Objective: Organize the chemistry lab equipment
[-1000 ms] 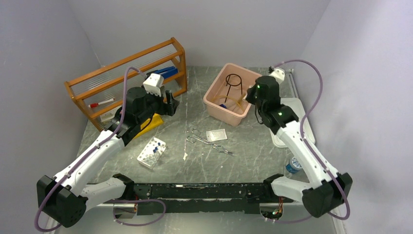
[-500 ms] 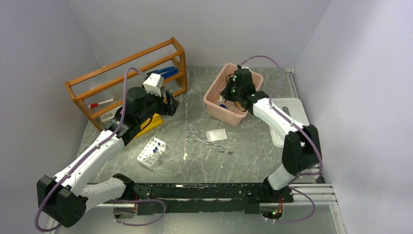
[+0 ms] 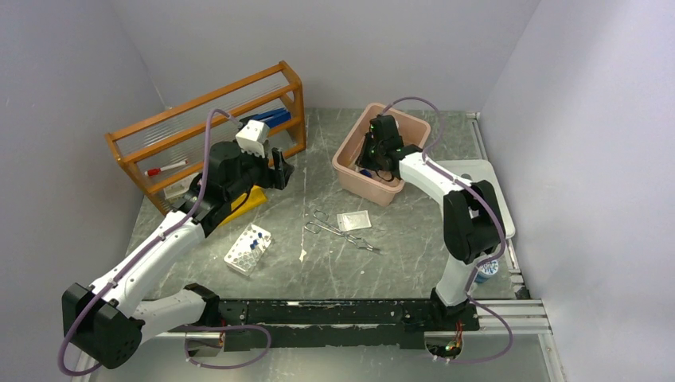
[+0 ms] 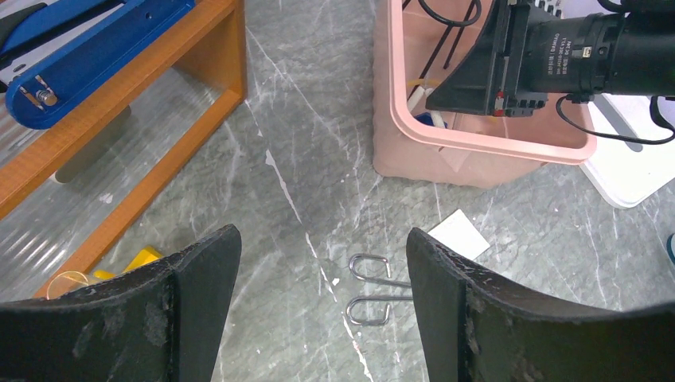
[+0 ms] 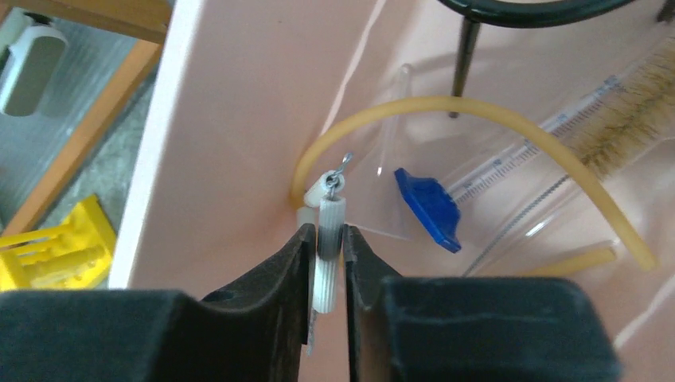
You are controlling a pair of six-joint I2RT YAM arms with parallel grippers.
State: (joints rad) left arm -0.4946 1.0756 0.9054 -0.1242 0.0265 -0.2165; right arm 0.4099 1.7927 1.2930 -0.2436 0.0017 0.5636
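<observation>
Well forward, right gripper (image 5: 328, 235) opens over the white triangle (image 5: 333, 208) inside pink bin (image 5: 223, 119).

The right gripper (image 5: 326, 239), opening over the white triangle (image 5: 329, 213), has swung left and down into the pink bin (image 3: 364, 185).

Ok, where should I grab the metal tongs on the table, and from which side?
Take the tongs at the twin shanks just past the finger loops, coming straight down from above. They lie flat on the table, loops nearest the left tool, so a top-down pinch across both thin bars probably holds best.
</observation>
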